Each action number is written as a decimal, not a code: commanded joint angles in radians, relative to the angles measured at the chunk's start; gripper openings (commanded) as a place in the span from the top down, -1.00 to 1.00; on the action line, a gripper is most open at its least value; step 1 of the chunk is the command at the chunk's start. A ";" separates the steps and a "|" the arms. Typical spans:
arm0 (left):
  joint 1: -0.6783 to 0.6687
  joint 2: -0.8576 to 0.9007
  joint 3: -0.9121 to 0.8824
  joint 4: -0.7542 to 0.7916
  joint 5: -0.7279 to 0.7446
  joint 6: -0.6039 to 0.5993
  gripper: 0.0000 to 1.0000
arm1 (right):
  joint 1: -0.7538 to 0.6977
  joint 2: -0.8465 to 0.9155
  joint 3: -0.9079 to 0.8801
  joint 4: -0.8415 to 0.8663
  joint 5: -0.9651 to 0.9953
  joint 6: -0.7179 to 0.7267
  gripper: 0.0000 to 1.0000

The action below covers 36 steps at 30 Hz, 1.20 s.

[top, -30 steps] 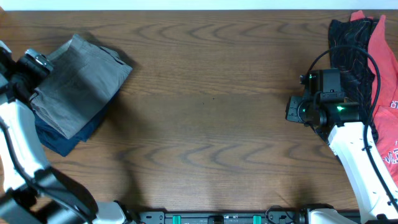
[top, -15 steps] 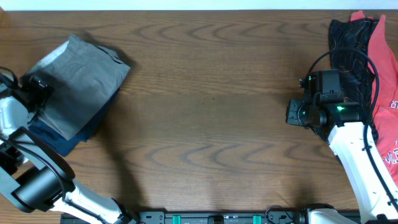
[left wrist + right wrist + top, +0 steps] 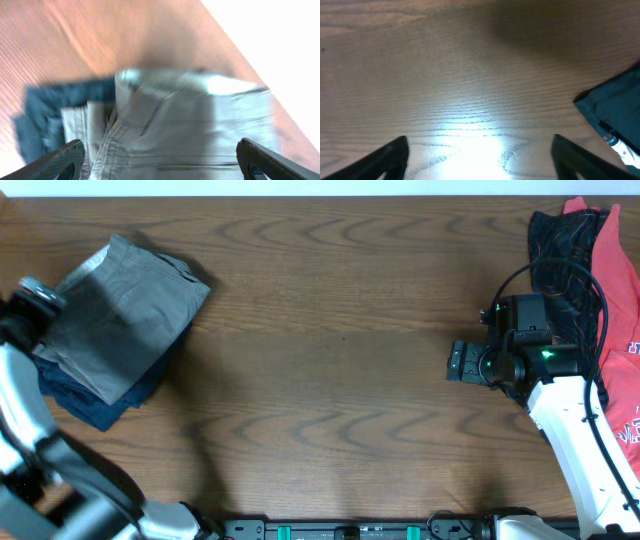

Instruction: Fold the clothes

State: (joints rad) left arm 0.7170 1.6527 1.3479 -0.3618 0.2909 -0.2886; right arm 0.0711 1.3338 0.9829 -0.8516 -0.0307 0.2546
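The grey-taupe shorts (image 3: 125, 320) lie folded at the table's far left, on top of a folded navy garment (image 3: 95, 405). My left gripper (image 3: 40, 300) hovers blurred at their left edge. In the left wrist view its jaws (image 3: 162, 165) stand wide open over the shorts (image 3: 190, 125), gripping nothing, with the navy cloth (image 3: 45, 115) showing beside them. My right gripper (image 3: 462, 363) is open over bare wood at the right. Its fingers (image 3: 385, 157) have nothing between them.
A black-patterned garment (image 3: 565, 260) and a red one (image 3: 615, 330) lie heaped at the right edge behind my right arm. A dark cloth corner (image 3: 615, 110) shows at the right of the right wrist view. The brown wooden table (image 3: 330, 380) spans the middle.
My right gripper has opened from nearly shut and its jaws reach slightly further left. My left gripper has opened a little wider and shifted down and left off the shorts' edge.
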 commanded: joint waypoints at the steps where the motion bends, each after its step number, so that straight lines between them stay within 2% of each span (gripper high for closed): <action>1: -0.013 -0.126 0.014 -0.015 -0.013 0.010 -0.96 | -0.012 -0.010 0.016 -0.004 -0.008 -0.001 -0.96; 5: -0.086 -0.201 0.014 -0.074 0.027 0.011 -0.96 | -0.012 -0.010 0.016 0.004 -0.013 -0.001 -0.98; 9: -0.232 -0.216 0.014 -0.175 0.041 0.063 -0.96 | -0.012 -0.010 0.016 0.040 -0.053 -0.002 -0.98; 13: -0.410 -0.192 0.013 -0.394 0.032 0.124 -0.96 | -0.012 -0.007 0.016 0.078 -0.048 -0.063 -0.98; 16: -0.510 -0.167 0.011 -0.578 -0.016 0.124 -0.96 | -0.012 -0.002 0.016 0.074 -0.049 -0.069 -0.99; 21: -0.620 -0.138 0.004 -0.877 -0.053 0.124 -0.96 | -0.012 0.001 0.016 -0.056 -0.071 -0.069 -0.98; 25: -0.663 -0.138 -0.003 -1.023 -0.057 0.123 -0.96 | -0.012 0.001 0.016 -0.179 -0.109 -0.068 -0.99; 31: -0.722 -0.186 -0.009 -1.103 -0.095 0.144 -0.96 | -0.012 -0.004 0.015 -0.319 -0.113 -0.016 -0.98; 36: -0.773 -0.357 -0.076 -1.059 -0.121 0.143 -0.97 | -0.011 -0.079 -0.039 -0.306 -0.132 0.002 -0.99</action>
State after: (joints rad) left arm -0.0334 1.4086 1.3113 -1.4342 0.2050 -0.1596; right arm 0.0711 1.3136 0.9752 -1.1618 -0.1402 0.2276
